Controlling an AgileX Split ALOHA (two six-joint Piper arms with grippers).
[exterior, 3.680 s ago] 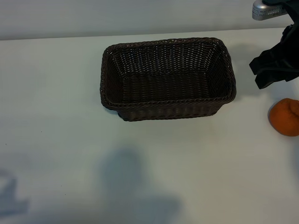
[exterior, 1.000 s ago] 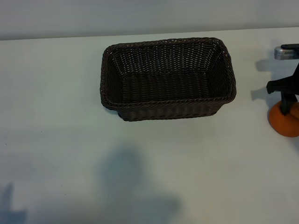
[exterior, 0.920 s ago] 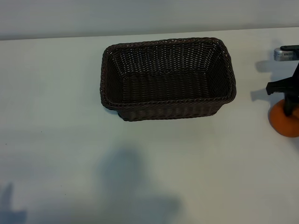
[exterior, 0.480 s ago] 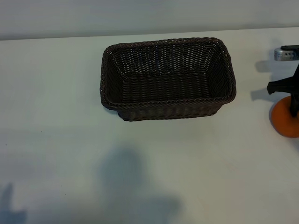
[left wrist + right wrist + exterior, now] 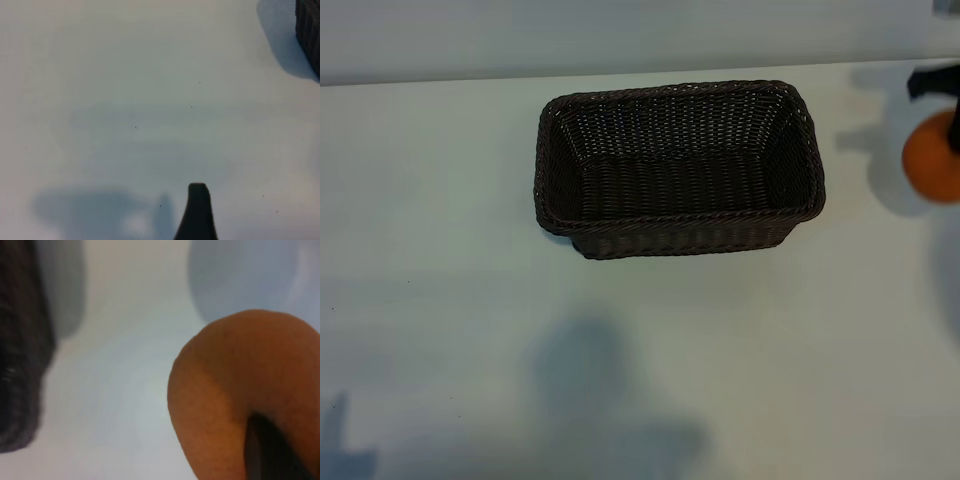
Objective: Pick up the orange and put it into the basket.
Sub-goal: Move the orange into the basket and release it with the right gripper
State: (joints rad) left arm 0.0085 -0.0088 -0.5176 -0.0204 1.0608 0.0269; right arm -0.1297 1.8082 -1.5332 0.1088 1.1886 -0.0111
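- We see a white table (image 5: 440, 300) filling nearly the whole exterior view, with soft grey shadows lying on its near part.
- On the far middle of the table stands the basket (image 5: 678, 168), a dark brown woven rectangle with sloping sides and a braided rim; we see nothing inside it. One corner of it shows at the edge of the left wrist view, and a dark blurred stretch of its weave runs along one side of the right wrist view.
- The orange (image 5: 932, 158) sits at the right edge of the exterior view, well apart from the basket and to its right, about level with the basket's far half. A grey shadow lies on the table beside and under it, offset from the fruit, so we take it to be off the surface.
- The right gripper (image 5: 942, 98) is mostly cut off by the frame edge; its black parts show above and beside the orange. In the right wrist view a dark finger (image 5: 270, 452) presses into the orange's skin, so we read this gripper as clamped on the fruit.
- Of the left gripper (image 5: 197, 212) we see one dark fingertip over bare table, near nothing; its fingers stand wide apart and hold nothing.
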